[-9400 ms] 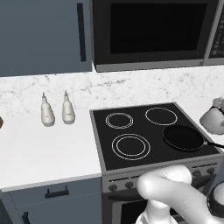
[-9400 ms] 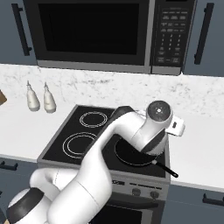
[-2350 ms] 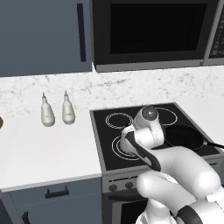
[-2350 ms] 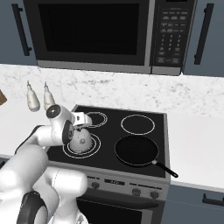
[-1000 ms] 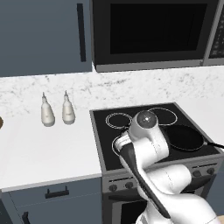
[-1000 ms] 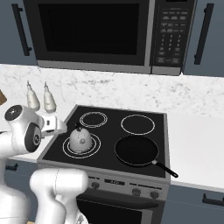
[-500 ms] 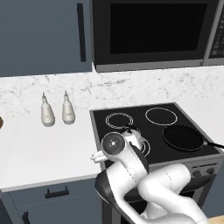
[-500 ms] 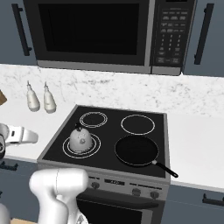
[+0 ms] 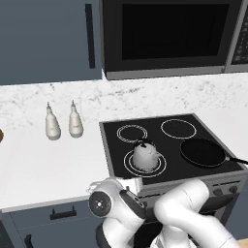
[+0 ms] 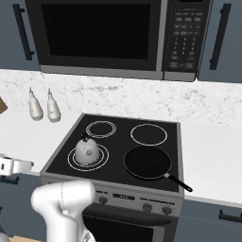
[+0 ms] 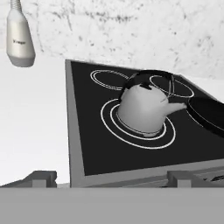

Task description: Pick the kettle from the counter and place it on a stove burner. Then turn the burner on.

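On the front-left stove burner (image 9: pixel 145 163) sits the kettle (image 9: pixel 145 154), well beyond the end effector (image 11: pixel 111 178), fingers spread, empty.

Two pear-shaped white bottles (image 9: pixel 52 123) (image 9: pixel 75 121) stood upright side by side on the white surface, left of the cooktop and close to the marble backsplash (image 9: pixel 160 94). A round black frying pan (image 10: pixel 147 162) sat on the front right zone of the black glass cooktop (image 10: pixel 120 142), its handle (image 10: pixel 178 182) pointing toward the front right corner. Two smaller ring circles (image 10: pixel 100 128) (image 10: pixel 149 133) lay bare at the back. A dark microwave (image 10: pixel 101 38) hung above, with its keypad (image 10: pixel 182 35) on the right. A row of knobs (image 10: pixel 142 205) ran along the stove front.
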